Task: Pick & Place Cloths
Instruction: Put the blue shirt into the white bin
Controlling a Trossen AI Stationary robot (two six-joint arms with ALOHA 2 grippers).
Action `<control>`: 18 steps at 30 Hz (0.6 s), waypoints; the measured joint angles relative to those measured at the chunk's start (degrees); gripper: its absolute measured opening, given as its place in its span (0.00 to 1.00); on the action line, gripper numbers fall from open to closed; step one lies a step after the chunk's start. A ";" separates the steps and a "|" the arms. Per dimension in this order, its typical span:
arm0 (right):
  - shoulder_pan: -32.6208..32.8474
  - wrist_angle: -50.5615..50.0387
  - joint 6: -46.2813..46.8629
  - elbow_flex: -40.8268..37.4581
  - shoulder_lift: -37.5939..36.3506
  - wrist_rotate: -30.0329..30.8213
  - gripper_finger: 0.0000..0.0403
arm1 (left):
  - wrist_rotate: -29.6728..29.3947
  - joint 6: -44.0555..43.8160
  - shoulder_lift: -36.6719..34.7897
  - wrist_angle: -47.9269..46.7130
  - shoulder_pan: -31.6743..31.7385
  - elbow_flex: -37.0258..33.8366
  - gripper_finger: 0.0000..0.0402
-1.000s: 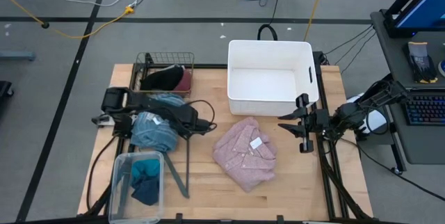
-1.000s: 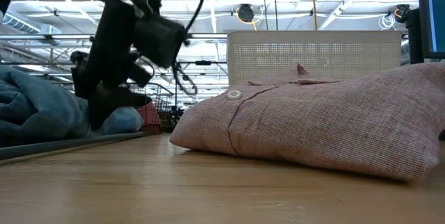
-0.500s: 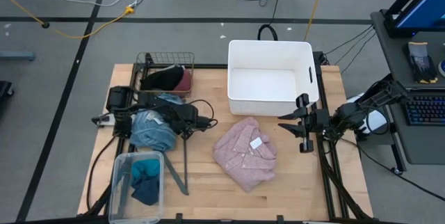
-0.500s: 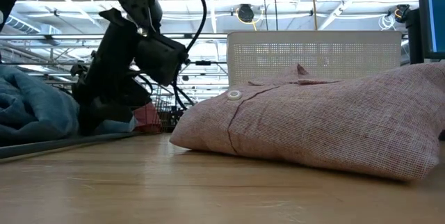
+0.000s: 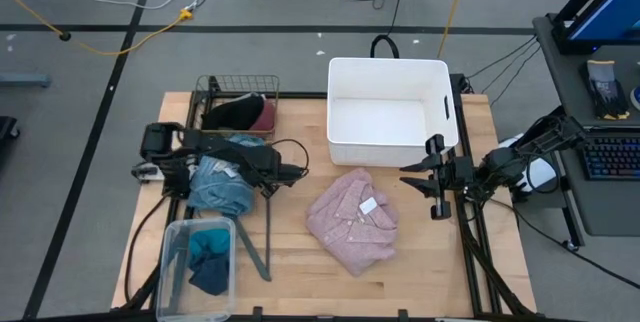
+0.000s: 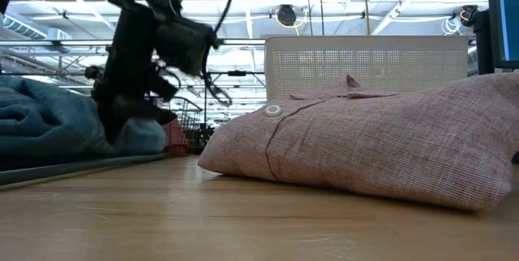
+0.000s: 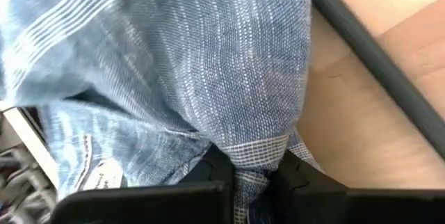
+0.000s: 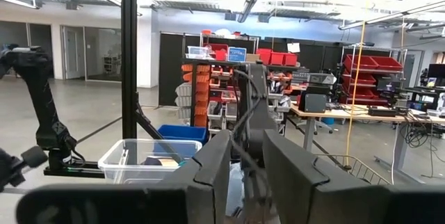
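The left claw (image 7: 254, 175) has just closed from wide open and now pinches a fold of the blue striped top (image 5: 222, 184), which lies on the bench (image 5: 290, 262) at its left side, between the wire basket (image 5: 236, 100) and the clear bin (image 5: 198, 267). The grasp appears made; lifting is the next step. The pink shirt (image 5: 352, 219) lies untouched mid-bench, just before the empty white tub (image 5: 388, 110). The right claw (image 5: 432, 182) waits at the right edge, narrow and holding nothing.

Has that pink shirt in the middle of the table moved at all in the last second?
No. In the high view the pink shirt lies in the same spot just below the white tub, as before.
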 joint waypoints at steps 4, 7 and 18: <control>0.01 0.00 0.02 0.00 0.00 0.00 0.20 | 0.05 -0.12 -6.91 -0.98 0.07 0.04 0.06; -0.01 0.00 0.02 0.00 0.00 0.00 0.20 | 0.36 -0.88 -12.86 -1.75 0.20 0.07 0.06; 0.00 0.00 0.02 0.00 0.00 0.00 0.20 | -6.08 -11.84 -31.54 -16.91 0.15 7.60 0.06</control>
